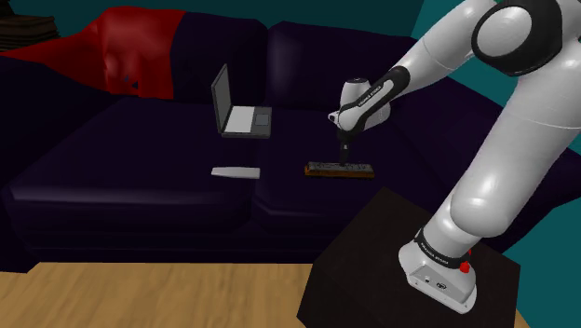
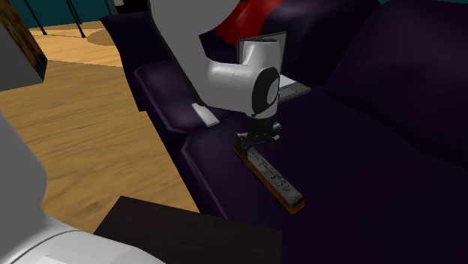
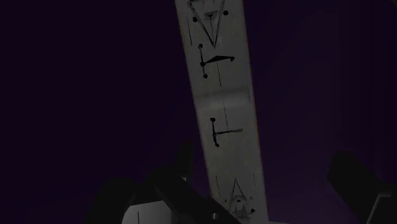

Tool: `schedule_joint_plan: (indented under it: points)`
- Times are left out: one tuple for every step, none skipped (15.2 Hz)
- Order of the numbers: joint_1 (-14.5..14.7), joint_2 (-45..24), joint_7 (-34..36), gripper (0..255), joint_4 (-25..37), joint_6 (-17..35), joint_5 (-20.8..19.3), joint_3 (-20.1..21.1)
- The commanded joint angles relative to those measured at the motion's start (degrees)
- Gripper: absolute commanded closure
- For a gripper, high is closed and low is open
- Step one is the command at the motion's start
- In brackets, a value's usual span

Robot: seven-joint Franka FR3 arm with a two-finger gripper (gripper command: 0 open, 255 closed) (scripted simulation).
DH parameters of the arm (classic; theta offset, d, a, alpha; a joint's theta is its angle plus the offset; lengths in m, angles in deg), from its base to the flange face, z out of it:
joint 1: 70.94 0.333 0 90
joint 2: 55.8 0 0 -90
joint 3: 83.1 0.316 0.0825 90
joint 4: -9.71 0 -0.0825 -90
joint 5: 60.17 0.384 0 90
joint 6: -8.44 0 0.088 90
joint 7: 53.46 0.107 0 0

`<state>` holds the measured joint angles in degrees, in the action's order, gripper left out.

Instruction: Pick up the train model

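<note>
Train model (image 1: 341, 170) lies flat on the dark sofa (image 1: 140, 158), directly beneath the hand (image 3: 264, 159). Its long grey body runs between the two fingers, which stand apart and seem clear of it. The hand should come straight down and centre, since the body sits nearer one finger. It can then close across the narrow width and lift level.

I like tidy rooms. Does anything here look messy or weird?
Nothing is spilled or broken. It is a bit odd that the train lies flat on the sofa seat, along with an open laptop. The claw hangs open over the train.
</note>
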<state>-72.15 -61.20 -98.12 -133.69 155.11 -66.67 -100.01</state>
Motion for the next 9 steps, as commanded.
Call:
schedule_joint_plan:
  points:
    - [-0.74, -5.60, -3.54, 0, 2.45, 2.85, 1.75, 0.21]
    - [-1.15, -7.26, -4.55, 0, 3.25, 3.61, 2.23, 0.48]
    - [-1.30, -8.06, -4.69, 0, 3.28, 4.36, 2.51, 0.66]
    - [-1.43, -8.87, -4.83, 0, 3.33, 5.11, 2.80, 0.84]
    - [-1.56, -9.69, -4.98, 0, 3.38, 5.85, 3.09, 1.01]
    - [-1.70, -10.51, -5.13, 0, 3.46, 6.58, 3.39, 1.20]
    - [-1.84, -11.33, -5.28, 0, 3.54, 7.31, 3.68, 1.39]
    - [-1.99, -12.17, -5.43, 0, 3.64, 8.03, 3.98, 1.60]
    - [-2.15, -13.00, -5.58, 0, 3.75, 8.74, 4.27, 1.81]
